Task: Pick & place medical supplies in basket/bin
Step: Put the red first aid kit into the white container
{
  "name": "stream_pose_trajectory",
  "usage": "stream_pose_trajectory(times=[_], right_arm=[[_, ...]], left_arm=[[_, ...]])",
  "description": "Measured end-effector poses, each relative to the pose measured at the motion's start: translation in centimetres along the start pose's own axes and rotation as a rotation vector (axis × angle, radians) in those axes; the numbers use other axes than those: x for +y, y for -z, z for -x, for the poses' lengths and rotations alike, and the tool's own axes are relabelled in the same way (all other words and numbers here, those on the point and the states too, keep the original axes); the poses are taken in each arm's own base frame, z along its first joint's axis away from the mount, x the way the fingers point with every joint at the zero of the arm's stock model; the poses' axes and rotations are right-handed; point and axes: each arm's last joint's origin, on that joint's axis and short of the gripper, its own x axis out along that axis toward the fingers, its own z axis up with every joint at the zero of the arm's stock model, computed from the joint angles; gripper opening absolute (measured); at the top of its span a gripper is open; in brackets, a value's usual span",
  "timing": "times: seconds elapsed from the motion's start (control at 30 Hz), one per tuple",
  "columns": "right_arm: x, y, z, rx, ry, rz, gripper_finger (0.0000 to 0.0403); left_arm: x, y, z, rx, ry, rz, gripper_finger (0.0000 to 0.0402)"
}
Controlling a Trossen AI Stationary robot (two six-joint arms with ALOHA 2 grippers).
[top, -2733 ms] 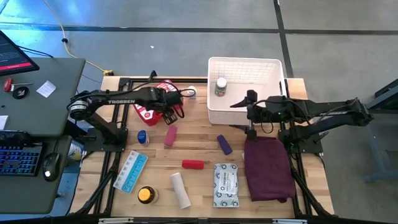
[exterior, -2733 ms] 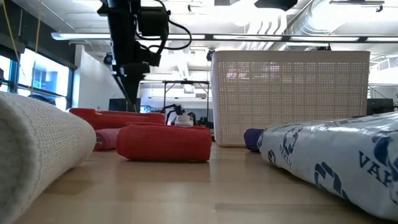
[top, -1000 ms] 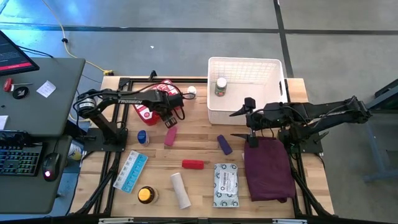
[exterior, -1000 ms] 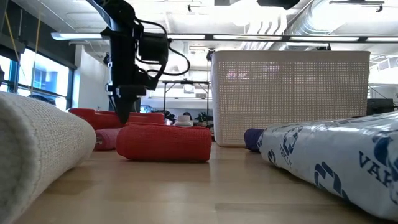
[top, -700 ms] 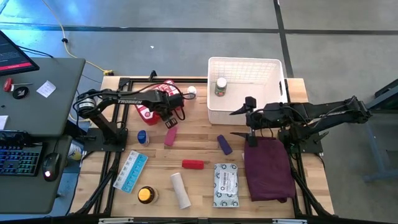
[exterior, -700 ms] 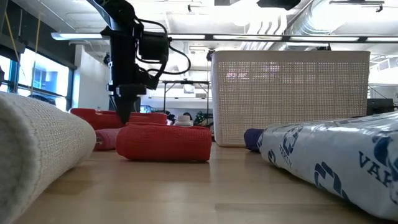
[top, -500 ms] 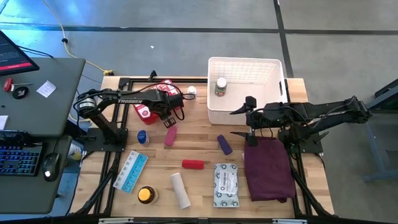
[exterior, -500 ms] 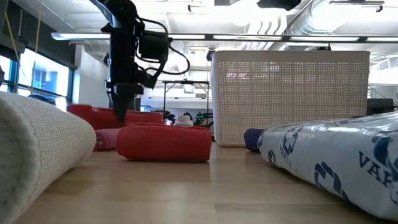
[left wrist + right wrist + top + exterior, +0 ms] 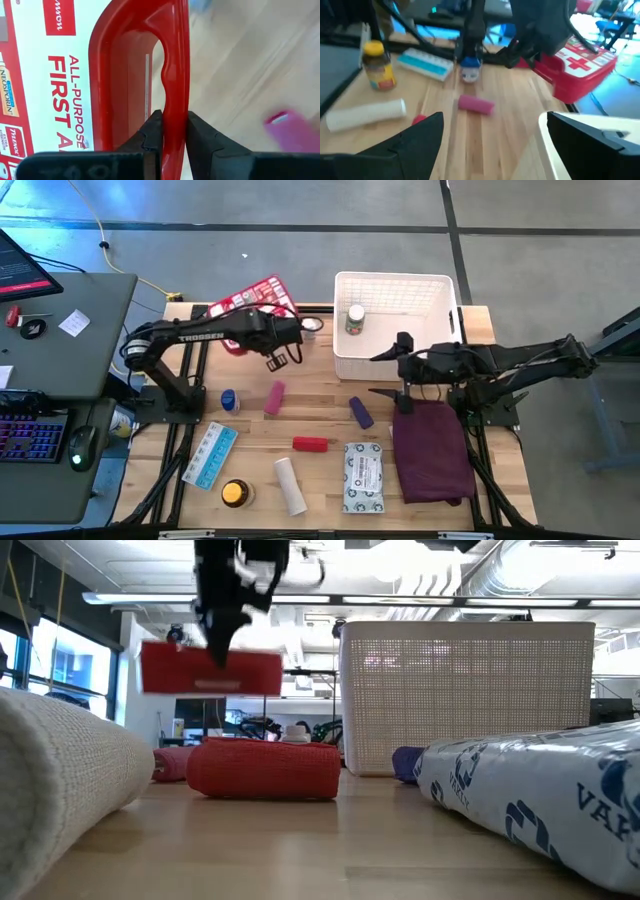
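Note:
My left gripper (image 9: 266, 321) is shut on the red first-aid case (image 9: 247, 298), which hangs in the air over the table's far left (image 9: 210, 672). The white lattice basket (image 9: 395, 277) stands at the far middle with a small bottle (image 9: 354, 318) inside. My right gripper (image 9: 386, 375) hovers open just in front of the basket and touches nothing. A pink tube (image 9: 274, 397), purple tube (image 9: 361, 412), red tube (image 9: 309, 443), white roll (image 9: 290, 485), grey-white packet (image 9: 363, 476), blue pill strip (image 9: 210, 454) and orange-lidded tin (image 9: 235, 493) lie on the table. My left gripper pinches the red carry handle's bar (image 9: 175, 102) between its two fingers (image 9: 152, 132), which lie across the bar. The fingers come from above, slanting down. The case hangs below them, clear of the table, its long side about level in the low view.
A maroon cloth (image 9: 432, 450) lies at the right near my right arm. A small blue bottle (image 9: 229, 399) and a small white bottle (image 9: 313, 325) stand at the left. A desk with a keyboard is left of the table.
My left gripper has risen from the table, taking the red first-aid case with it. The case, which lay flat at the far left, now hangs clear of the table and has shifted toward the far edge.

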Motion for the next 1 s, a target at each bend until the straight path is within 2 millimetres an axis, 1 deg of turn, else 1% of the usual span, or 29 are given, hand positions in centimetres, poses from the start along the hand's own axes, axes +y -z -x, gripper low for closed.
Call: stream_pose_trajectory(times=[0.2, 0.37, 0.47, 0.57, 0.7, 0.8, 0.87, 1.0], right_arm=[[1.0, -1.1, 2.3, -0.116, -0.043, 0.003, 0.0343], [1.6, -1.6, 4.5, -0.187, -0.035, 0.012, 0.0337], [1.7, -1.8, 5.6, -0.210, 0.018, 0.028, 0.0334], [1.8, -1.8, 6.3, -0.223, 0.062, 0.047, 0.0334], [1.8, -1.9, 6.8, -0.232, 0.099, 0.054, 0.0334], [1.6, -1.9, 7.1, -0.235, 0.137, 0.042, 0.0334], [1.4, -1.9, 7.3, -0.236, 0.173, 0.038, 0.0334], [0.9, -2.2, 7.7, -0.254, 0.279, 0.044, 0.0334]], left_arm=[[0.3, -1.1, 6.1, -0.180, 0.011, -0.019, 0.0090], [-0.4, -2.2, 10.5, -0.424, 0.032, -0.136, 0.0090], [-1.3, -3.2, 12.3, -0.599, 0.097, -0.248, 0.0090], [-1.9, -4.5, 13.3, -0.765, 0.184, -0.284, 0.0090], [-1.5, -7.0, 12.8, -0.895, 0.208, -0.262, 0.0090], [-0.7, -9.0, 11.3, -0.944, 0.200, -0.244, 0.0090], [-0.4, -10.6, 9.9, -0.958, 0.209, -0.249, 0.0090], [0.0, -13.4, 7.0, -1.010, 0.287, -0.256, 0.0090]])
